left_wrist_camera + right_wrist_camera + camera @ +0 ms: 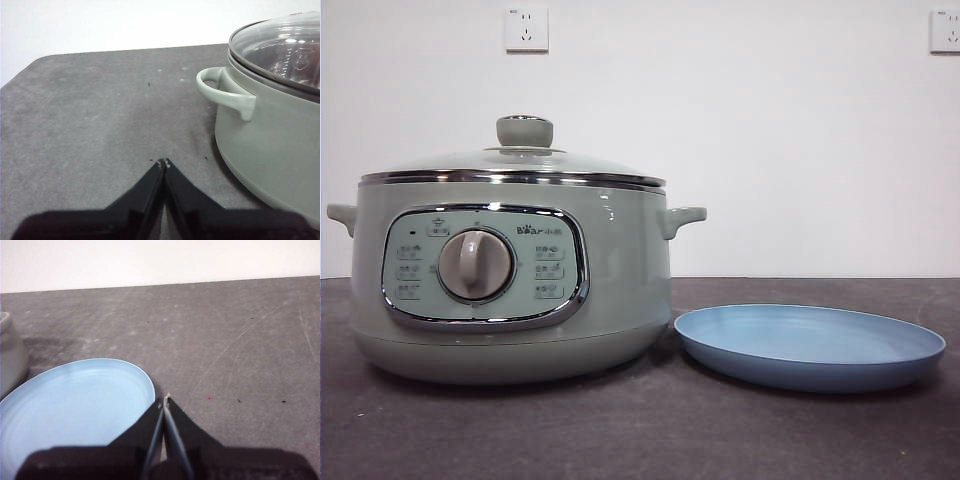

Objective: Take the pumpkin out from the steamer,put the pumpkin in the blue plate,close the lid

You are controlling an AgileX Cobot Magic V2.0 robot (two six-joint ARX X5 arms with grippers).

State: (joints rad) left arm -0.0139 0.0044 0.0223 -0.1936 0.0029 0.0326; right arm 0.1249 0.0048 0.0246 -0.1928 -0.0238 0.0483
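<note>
Front view shows only the lidded steamer (510,290), lid (520,160) on, left of the blue plate (810,345); wrist views add the left gripper (164,162) and right gripper (165,399), both closed, empty.

Lid (525,160) on steamer (510,290) at table's (640,430) left, blue plate (810,345) just right of it

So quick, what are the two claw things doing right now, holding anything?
Left end effector: closed, empty, beside the steamer.
Right end effector: closed, empty, next to the plate.
</note>
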